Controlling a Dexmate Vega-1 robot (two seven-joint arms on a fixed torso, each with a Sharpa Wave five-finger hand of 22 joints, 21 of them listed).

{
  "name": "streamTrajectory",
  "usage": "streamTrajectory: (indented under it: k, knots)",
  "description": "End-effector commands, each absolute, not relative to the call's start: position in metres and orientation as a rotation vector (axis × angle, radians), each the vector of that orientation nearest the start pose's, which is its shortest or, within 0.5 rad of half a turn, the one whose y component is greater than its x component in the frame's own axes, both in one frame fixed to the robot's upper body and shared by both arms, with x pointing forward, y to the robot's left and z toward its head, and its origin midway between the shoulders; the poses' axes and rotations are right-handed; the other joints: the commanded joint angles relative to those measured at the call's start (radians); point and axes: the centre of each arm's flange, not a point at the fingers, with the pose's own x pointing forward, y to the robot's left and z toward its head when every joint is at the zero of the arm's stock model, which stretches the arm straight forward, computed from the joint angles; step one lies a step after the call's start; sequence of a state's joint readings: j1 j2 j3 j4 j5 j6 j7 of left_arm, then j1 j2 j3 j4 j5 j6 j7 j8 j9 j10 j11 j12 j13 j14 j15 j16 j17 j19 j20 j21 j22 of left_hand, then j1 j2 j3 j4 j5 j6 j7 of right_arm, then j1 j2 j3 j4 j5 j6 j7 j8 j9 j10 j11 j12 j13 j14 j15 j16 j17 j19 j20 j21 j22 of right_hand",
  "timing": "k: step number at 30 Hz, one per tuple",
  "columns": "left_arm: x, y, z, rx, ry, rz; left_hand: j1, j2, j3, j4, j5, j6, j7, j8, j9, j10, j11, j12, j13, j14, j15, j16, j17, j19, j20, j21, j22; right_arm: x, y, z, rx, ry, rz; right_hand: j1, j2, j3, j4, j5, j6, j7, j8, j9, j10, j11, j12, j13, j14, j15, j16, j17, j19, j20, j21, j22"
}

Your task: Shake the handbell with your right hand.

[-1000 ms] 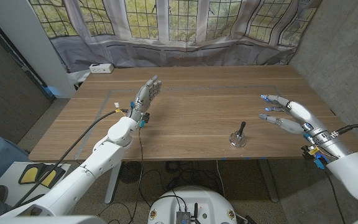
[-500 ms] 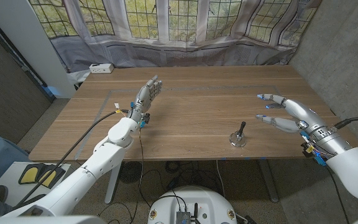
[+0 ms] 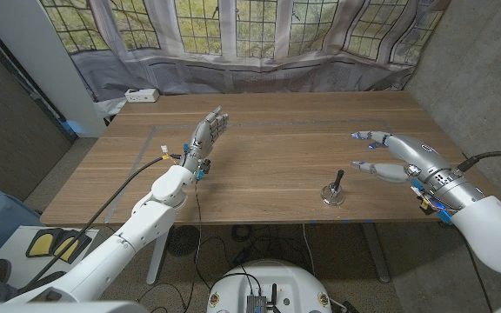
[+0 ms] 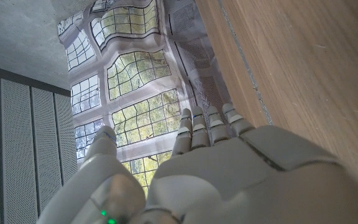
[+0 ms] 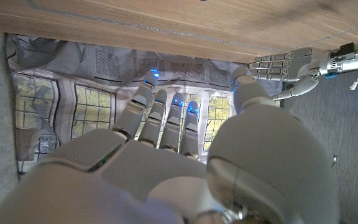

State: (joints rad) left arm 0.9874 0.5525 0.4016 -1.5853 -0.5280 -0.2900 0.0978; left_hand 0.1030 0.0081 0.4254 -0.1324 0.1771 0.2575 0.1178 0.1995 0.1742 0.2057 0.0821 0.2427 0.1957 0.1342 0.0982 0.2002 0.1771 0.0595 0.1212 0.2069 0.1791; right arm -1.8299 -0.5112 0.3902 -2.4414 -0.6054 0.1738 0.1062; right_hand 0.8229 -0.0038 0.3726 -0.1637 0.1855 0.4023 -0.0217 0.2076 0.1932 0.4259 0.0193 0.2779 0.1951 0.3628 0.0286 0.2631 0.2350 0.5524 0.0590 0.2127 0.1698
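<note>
A small metal handbell (image 3: 333,190) with a dark handle stands upright near the table's front edge, right of the middle. My right hand (image 3: 403,157) hovers to the right of it, fingers spread and pointing left, a short gap away from the bell, holding nothing. Seen from its own wrist, the right hand (image 5: 166,168) has straight fingers with blue-lit tips. My left hand (image 3: 205,135) hovers edge-down above the table's left part, fingers straight, holding nothing; the left hand (image 4: 222,168) looks the same from its wrist. The left hand (image 5: 291,65) also appears in the right wrist view.
The wooden table (image 3: 277,139) has tape marks near the left hand. A white power strip (image 3: 141,96) lies at the back left corner. A curtain and windows (image 3: 259,39) stand behind the table; a concrete wall (image 3: 477,61) is on the right.
My right hand has moved left and a little away from the front edge, closer to the handbell. The left hand and bell have stayed put.
</note>
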Motion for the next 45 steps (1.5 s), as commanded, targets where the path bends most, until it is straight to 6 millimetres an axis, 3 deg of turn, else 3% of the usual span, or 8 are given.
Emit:
streamTrajectory:
  k: [1,12,14,15,23,27,30,45]
  knots:
    - [0.594,0.237,-0.035,0.033,-0.678,-0.253,0.013,0.002,0.004,-0.004,0.000,0.010,0.002,0.001,0.004,0.006,-0.002,-0.001,0.003,0.007,0.000,-0.004,0.003,0.002,0.007,-0.001,0.002,0.357,-0.287,-0.018,-1.423,-0.708,-0.046,0.004,-0.008,-0.003,0.001,0.003,0.016,-0.004,0.005,0.002,0.015,-0.005,0.008,0.003,0.009,-0.001,0.003,0.002,0.013,0.002,-0.002,0.005]
    - [0.595,0.238,-0.037,0.036,-0.668,-0.261,0.014,0.002,0.004,-0.004,0.000,0.010,0.002,-0.002,0.004,0.006,-0.001,-0.003,0.003,0.007,0.000,-0.006,0.003,0.003,0.007,-0.002,0.002,0.369,-0.275,-0.011,-1.491,-0.654,0.001,0.002,-0.013,-0.007,0.004,0.005,0.035,0.001,0.009,0.002,0.036,-0.007,0.012,0.001,0.028,-0.004,0.008,0.002,0.023,-0.001,-0.001,0.005]
    - [0.595,0.239,-0.038,0.034,-0.666,-0.263,0.014,0.002,0.004,-0.004,0.000,0.010,0.001,-0.002,0.004,0.006,-0.002,-0.003,0.003,0.007,0.000,-0.006,0.003,0.003,0.008,-0.002,0.002,0.371,-0.274,-0.009,-1.492,-0.645,0.014,0.005,-0.014,-0.009,0.005,0.006,0.041,0.009,0.008,0.002,0.041,0.005,0.010,0.000,0.040,-0.017,0.010,0.001,0.042,-0.017,0.005,0.005]
    - [0.595,0.239,-0.038,0.033,-0.664,-0.262,0.014,0.002,0.004,-0.004,0.000,0.010,0.002,-0.002,0.004,0.006,-0.002,-0.003,0.003,0.007,0.000,-0.006,0.003,0.003,0.007,-0.002,0.002,0.372,-0.274,-0.009,-1.493,-0.640,0.020,0.007,-0.014,-0.009,0.005,0.007,0.047,0.026,0.008,0.002,0.047,0.014,0.010,0.000,0.051,-0.024,0.012,0.001,0.060,-0.029,0.009,0.005]
    - [0.596,0.240,-0.039,0.035,-0.660,-0.259,0.014,0.003,0.005,-0.004,0.000,0.011,0.003,-0.003,0.004,0.006,0.004,-0.005,0.003,0.008,0.000,-0.007,0.003,0.003,0.007,-0.002,0.002,0.378,-0.271,-0.008,-1.513,-0.623,0.028,0.013,-0.013,-0.005,0.006,0.010,0.049,0.062,0.002,0.001,0.049,0.036,0.006,-0.002,0.070,-0.016,0.011,-0.001,0.096,-0.038,0.017,0.005]
    - [0.596,0.240,-0.039,0.035,-0.659,-0.259,0.014,0.003,0.005,-0.004,0.000,0.011,0.004,-0.004,0.005,0.008,0.001,-0.005,0.003,0.007,-0.001,-0.007,0.003,0.003,0.007,-0.003,0.002,0.381,-0.270,-0.008,-1.526,-0.623,0.019,0.025,-0.009,0.001,0.002,0.011,0.046,0.061,-0.001,0.001,0.050,0.034,0.004,-0.002,0.074,-0.022,0.010,-0.001,0.103,-0.040,0.018,0.005]
    - [0.596,0.240,-0.039,0.035,-0.660,-0.256,0.015,0.003,0.005,-0.004,0.000,0.012,0.004,-0.004,0.005,0.008,0.003,-0.006,0.003,0.007,-0.001,-0.007,0.003,0.003,0.006,-0.003,0.002,0.384,-0.270,-0.008,-1.536,-0.616,0.022,0.045,-0.009,0.007,-0.006,0.012,0.046,0.060,-0.004,0.001,0.056,0.033,0.003,-0.003,0.091,-0.034,0.012,-0.003,0.126,-0.057,0.023,0.005]
    - [0.595,0.241,-0.043,0.015,-0.668,-0.243,0.015,0.003,0.005,-0.003,0.000,0.017,0.005,-0.005,0.005,0.011,0.007,-0.008,0.003,0.009,0.000,-0.008,0.003,0.003,0.006,-0.003,0.002,0.390,-0.263,-0.007,-1.591,-0.597,0.026,0.084,0.004,0.017,-0.006,0.011,0.070,0.065,-0.002,0.002,0.074,0.035,0.003,-0.003,0.146,-0.045,0.028,0.003,0.210,-0.081,0.044,0.005]
